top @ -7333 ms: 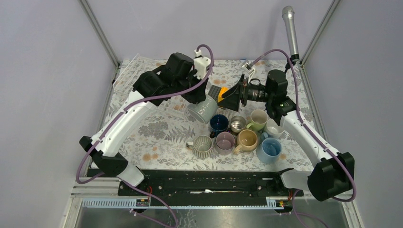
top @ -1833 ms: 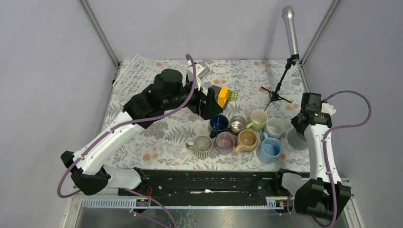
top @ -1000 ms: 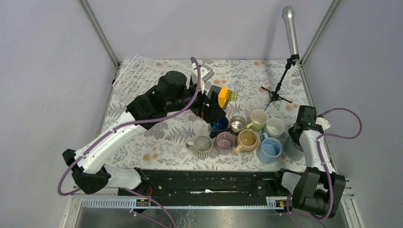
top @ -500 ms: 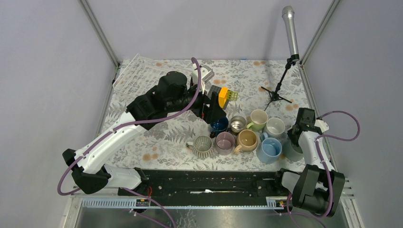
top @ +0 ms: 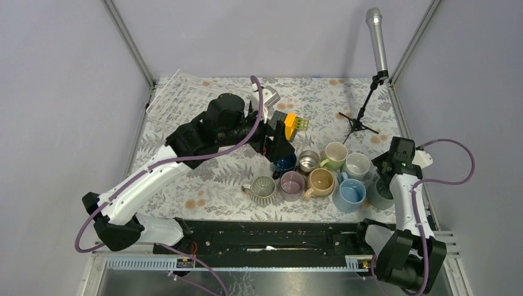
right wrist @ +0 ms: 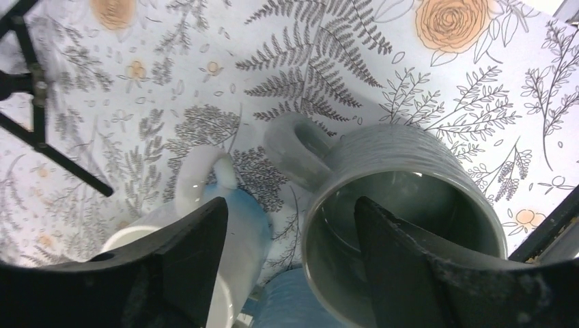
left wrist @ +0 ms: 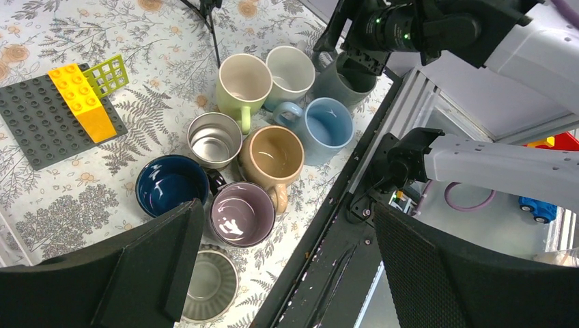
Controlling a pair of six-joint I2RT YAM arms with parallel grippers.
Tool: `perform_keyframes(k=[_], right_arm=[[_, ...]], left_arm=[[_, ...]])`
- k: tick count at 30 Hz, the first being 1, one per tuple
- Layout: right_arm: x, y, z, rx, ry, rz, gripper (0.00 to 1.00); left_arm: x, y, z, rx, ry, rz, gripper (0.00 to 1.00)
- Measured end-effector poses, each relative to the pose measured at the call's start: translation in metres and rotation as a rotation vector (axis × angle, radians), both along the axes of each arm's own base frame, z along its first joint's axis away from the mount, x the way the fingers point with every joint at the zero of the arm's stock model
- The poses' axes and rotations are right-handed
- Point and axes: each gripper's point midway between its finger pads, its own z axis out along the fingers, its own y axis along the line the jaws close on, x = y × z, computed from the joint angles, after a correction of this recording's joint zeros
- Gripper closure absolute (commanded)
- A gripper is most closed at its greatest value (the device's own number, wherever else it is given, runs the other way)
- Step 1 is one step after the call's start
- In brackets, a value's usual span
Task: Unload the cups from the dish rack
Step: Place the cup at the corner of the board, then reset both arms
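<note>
Right now all nine mugs stand upright on the floral cloth, well apart from the dish rack, which sits at the far left corner of the table. The left gripper hangs above the cluster with its jaws spread wide and nothing between them. Its wrist view looks down on the navy mug, the steel mug, the tan mug and the mauve mug, packed close together, with the ribbed mug nearest the arm bases. Behind them are the pale green mug and the white mug, and the light blue mug is just beside the tan one. At the right edge of the table the right gripper is over the grey mug, its jaws apart and not clamped. One finger is outside the rim and the other above the mug's mouth. The grey mug's handle points away from the arm bases, and the mug stands just beside the light blue and white mugs. A dark studded plate carries a yellow block and a green block behind the cluster. A microphone stand rises at the far right.
</note>
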Motion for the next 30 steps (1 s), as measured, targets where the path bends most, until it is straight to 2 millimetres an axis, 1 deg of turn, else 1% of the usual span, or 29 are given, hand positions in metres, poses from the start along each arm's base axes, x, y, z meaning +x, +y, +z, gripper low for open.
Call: perform_keyframes(k=[3,4,9,13,17,20,22,24,28,30], right_arm=[[0.004,-0.001,0.017,-0.012,-0.024,0.012,0.02],[0.005,-0.001,0.024,-0.017,-0.034,0.018,0.0],[0.007,-0.001,0.055,-0.046,-0.082,0.058,0.0],[0.009,0.006,0.076,-0.047,-0.127,0.115,0.0],[0.014,0.016,0.093,-0.028,-0.184,0.176,0.0],[0.018,0.026,0.1,-0.009,-0.209,0.221,0.0],[0.022,0.038,0.104,0.002,-0.215,0.271,0.0],[0.029,0.06,0.11,0.005,-0.209,0.35,0.0],[0.048,0.122,0.129,-0.005,-0.219,0.559,0.0],[0.051,0.154,0.136,-0.009,-0.228,0.652,0.0]], left_arm=[[-0.001,-0.001,0.0,0.0,0.0,-0.003,0.01],[-0.001,-0.001,0.0,0.0,0.0,-0.004,0.01],[0.0,0.0,0.0,0.002,-0.002,0.003,0.01],[0.003,0.001,-0.001,0.008,-0.008,0.024,0.01],[0.011,0.006,-0.003,0.025,-0.019,0.07,0.01],[0.018,0.01,-0.005,0.041,-0.029,0.115,0.01],[0.026,0.015,-0.007,0.054,-0.034,0.152,0.01],[0.034,0.023,-0.009,0.066,-0.034,0.191,0.01],[0.059,0.042,-0.01,0.073,-0.036,0.282,0.01],[0.072,0.052,-0.014,0.077,-0.03,0.328,0.01]])
